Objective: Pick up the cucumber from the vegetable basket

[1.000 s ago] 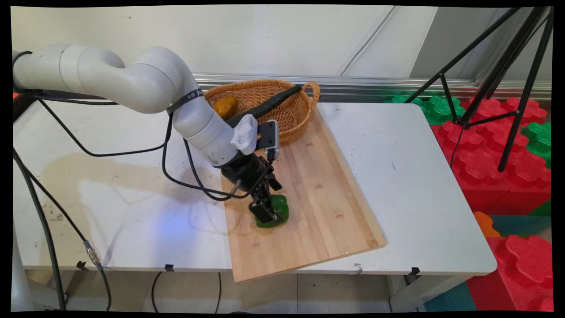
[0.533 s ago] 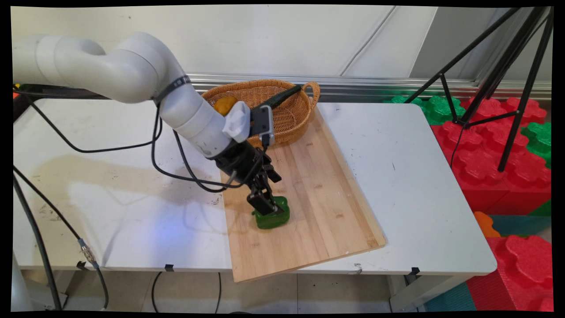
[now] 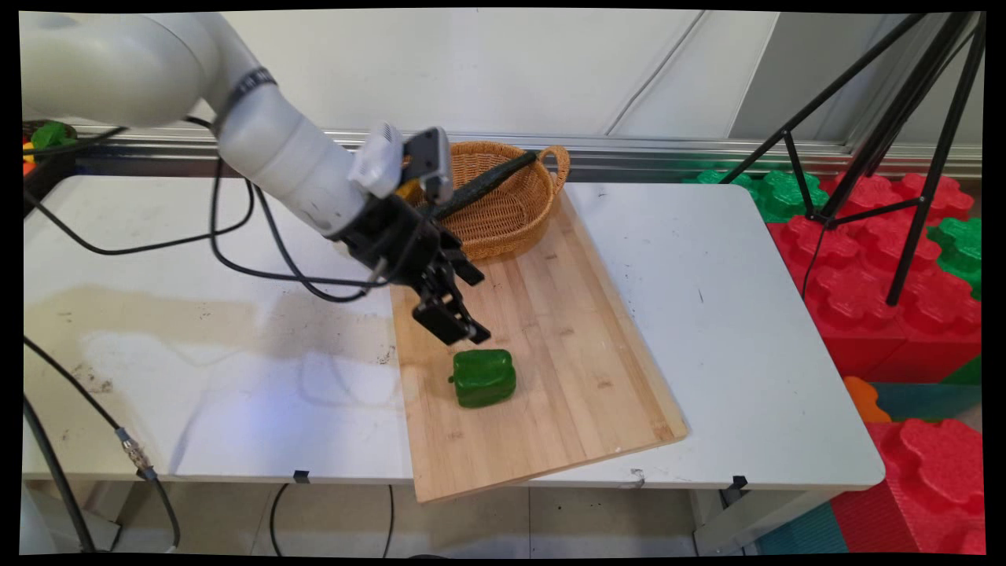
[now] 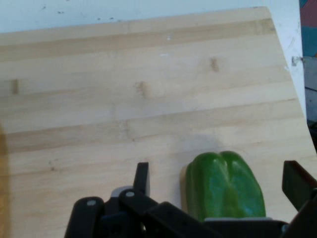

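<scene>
Main view: my black two-finger gripper (image 3: 460, 326) hangs above the pale bamboo cutting board (image 3: 566, 346), just up and to the far left of the glossy green bell pepper (image 3: 484, 378). A second ago my fingers were down around the pepper; half a second ago they were lifting off it. Now nothing touches it. The pepper lies on the board's near-left part, in the same spot as before, so it has been let go and left there. Behind, at the board's far end, the oval woven wicker basket (image 3: 503, 206) holds a long dark green cucumber (image 3: 481, 185) that leans out over its rim; a yellow-orange thing shows behind my wrist.

Hand view: my fingers (image 4: 142, 178) stand wide apart and empty. The green pepper (image 4: 225, 186) sits on the wood between them, clear of both pads. Bare board lies beyond, then the white table top past its edge.
</scene>
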Controlling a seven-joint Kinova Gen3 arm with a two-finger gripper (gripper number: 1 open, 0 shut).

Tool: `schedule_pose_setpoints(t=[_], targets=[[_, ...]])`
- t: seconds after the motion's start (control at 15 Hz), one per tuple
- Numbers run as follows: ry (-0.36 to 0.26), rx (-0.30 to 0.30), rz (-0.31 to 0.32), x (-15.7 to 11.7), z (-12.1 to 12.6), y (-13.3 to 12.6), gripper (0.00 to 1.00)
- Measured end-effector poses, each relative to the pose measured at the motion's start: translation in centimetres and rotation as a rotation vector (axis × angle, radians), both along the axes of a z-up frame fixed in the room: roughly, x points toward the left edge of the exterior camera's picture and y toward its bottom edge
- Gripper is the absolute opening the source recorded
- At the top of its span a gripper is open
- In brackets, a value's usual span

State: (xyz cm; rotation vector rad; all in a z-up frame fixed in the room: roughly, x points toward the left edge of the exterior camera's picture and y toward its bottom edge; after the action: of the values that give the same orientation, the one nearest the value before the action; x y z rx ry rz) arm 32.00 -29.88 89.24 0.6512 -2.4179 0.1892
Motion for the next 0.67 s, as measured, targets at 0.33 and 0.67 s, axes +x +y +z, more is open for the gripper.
schedule_pose_setpoints(t=[0.33,0.67], targets=[[0.014,-0.018,0.061,3.6,3.3,0.8,1.0],[0.004,-0.043,0.138,7.5,5.4,0.2,1.0]])
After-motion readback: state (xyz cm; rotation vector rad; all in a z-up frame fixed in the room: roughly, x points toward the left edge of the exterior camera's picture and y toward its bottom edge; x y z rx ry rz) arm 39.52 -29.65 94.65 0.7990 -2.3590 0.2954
